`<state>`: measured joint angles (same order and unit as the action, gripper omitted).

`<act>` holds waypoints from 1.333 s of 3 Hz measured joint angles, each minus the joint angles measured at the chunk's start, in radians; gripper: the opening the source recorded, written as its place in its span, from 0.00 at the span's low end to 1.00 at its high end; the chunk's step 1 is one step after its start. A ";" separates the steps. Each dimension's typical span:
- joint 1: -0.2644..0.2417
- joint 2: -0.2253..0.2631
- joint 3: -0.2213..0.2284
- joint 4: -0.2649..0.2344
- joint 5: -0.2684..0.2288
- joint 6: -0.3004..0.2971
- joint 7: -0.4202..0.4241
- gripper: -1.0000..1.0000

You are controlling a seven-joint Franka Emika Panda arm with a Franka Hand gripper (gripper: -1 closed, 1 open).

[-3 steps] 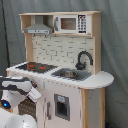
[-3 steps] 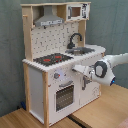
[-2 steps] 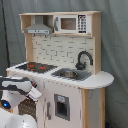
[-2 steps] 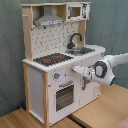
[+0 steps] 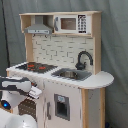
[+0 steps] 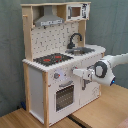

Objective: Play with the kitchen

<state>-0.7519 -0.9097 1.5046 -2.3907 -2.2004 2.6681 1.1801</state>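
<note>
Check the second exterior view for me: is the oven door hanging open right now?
No. The windowed oven door sits flush with the front of the kitchen, while the gripper is up near the knobs.

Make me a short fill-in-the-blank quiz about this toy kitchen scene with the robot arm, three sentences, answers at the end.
1. The black faucet curves over the ____.
2. On the kitchen's top shelf, the microwave sits beside the ____.
3. In the second exterior view, the gripper points at the kitchen's front, just above the windowed ____ door.

Missing words: sink; hood; oven
</note>
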 joint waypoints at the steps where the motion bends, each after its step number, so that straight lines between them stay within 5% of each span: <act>1: -0.001 -0.009 0.002 0.000 0.000 -0.001 -0.106 0.00; 4: -0.008 -0.083 0.016 -0.001 0.000 -0.005 -0.436 0.00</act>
<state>-0.7595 -0.9929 1.5211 -2.3916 -2.1999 2.6632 0.7437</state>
